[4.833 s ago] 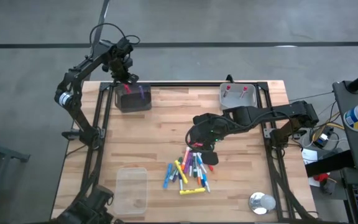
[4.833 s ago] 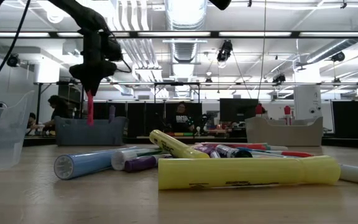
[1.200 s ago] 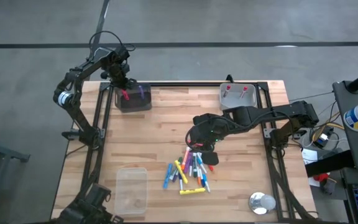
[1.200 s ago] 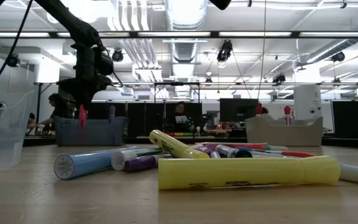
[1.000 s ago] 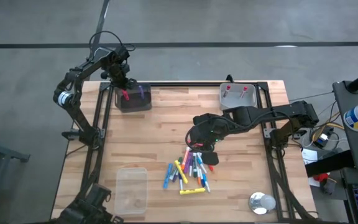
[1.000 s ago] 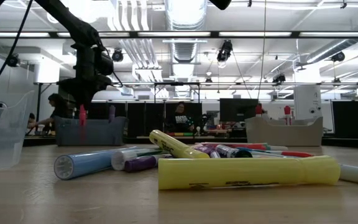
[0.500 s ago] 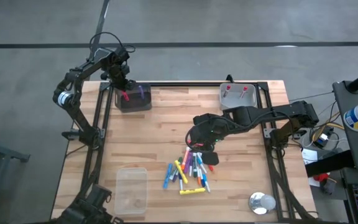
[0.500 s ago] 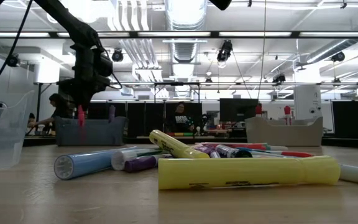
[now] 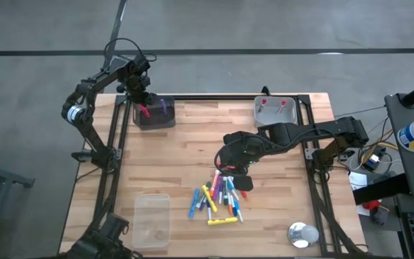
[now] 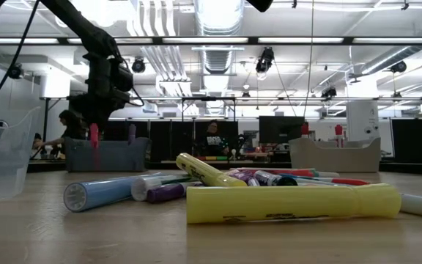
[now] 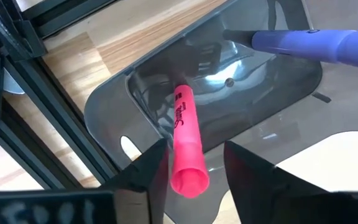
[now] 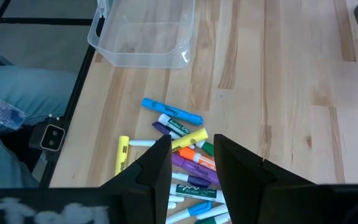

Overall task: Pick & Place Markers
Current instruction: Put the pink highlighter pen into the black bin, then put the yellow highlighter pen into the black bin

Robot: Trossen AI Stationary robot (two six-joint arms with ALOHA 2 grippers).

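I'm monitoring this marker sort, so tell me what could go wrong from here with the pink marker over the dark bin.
1. The pink marker stands tilted between the left gripper's fingers, tip in the dark bin; it may tip over the rim.
2. It could knock the purple marker leaning there.
3. The right gripper hovers above the marker pile; descending may scatter it.
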